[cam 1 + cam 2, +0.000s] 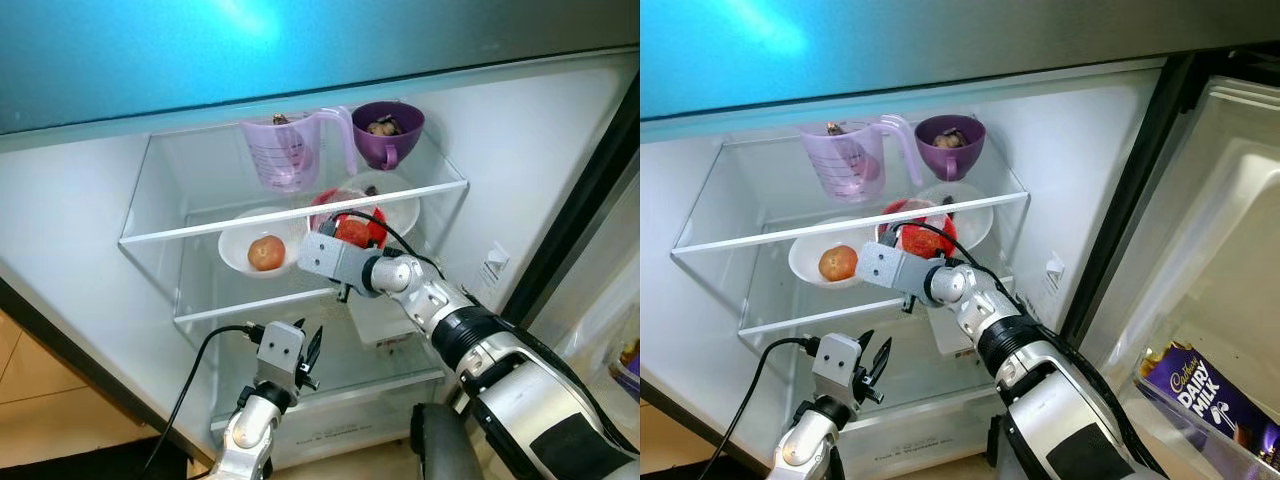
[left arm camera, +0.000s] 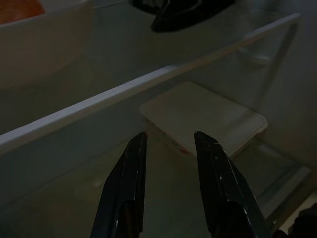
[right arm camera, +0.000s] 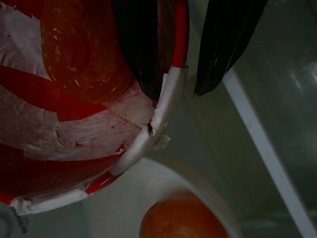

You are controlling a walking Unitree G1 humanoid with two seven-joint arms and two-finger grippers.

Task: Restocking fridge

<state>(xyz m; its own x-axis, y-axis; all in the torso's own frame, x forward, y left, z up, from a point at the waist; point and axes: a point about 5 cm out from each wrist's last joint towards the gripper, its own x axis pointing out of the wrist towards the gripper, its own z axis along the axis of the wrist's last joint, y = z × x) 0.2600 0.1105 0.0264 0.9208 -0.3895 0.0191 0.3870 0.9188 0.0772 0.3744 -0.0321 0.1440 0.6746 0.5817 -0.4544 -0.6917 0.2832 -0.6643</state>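
On the fridge's middle shelf stands a red bowl (image 1: 365, 228) patched with white tape, with a red fruit (image 3: 79, 49) in it. My right gripper (image 1: 345, 226) is open around the bowl's rim (image 3: 168, 94), one finger inside and one outside. Beside it, a white bowl (image 1: 240, 255) holds an orange-red fruit (image 1: 266, 252). Lower down, my left gripper (image 1: 312, 345) is open with nothing between its fingers. It points into the space under the middle shelf, towards a flat white box (image 2: 203, 116).
A lilac measuring jug (image 1: 285, 150) and a purple cup (image 1: 387, 135) stand on the top glass shelf. A white plate (image 1: 400, 205) lies behind the red bowl. The open door on the right holds a purple chocolate bar (image 1: 1205, 395). The shelves' white front edges (image 1: 300, 215) run across.
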